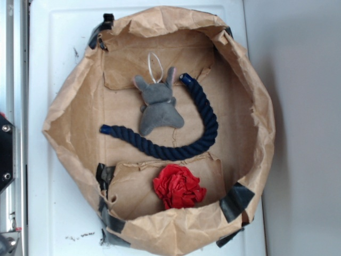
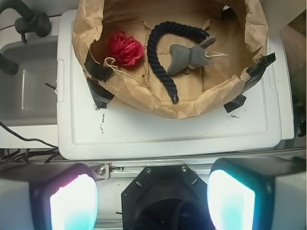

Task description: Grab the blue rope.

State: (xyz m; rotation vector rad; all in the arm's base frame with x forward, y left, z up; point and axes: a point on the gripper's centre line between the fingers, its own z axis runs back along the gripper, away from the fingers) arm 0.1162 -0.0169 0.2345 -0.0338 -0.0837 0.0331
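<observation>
The blue rope [image 1: 184, 144] is thick, dark navy and twisted, with shiny blue capped ends. It lies in a U-shaped curve on the floor of a brown paper bag [image 1: 69, 106], wrapping under and right of a grey plush toy [image 1: 158, 104]. In the wrist view the rope [image 2: 160, 55] lies inside the bag, far ahead of my gripper [image 2: 152, 201]. The gripper is open and empty, its two pads wide apart, held above the robot's black base outside the bag. The gripper does not show in the exterior view.
A red crumpled cloth ball [image 1: 178, 186] lies in the bag near the rope's lower bend. The bag sits on a white tray [image 2: 168, 134], its rim held with black tape [image 1: 237, 200]. A grey sink [image 2: 29, 86] and black cables are left of the tray.
</observation>
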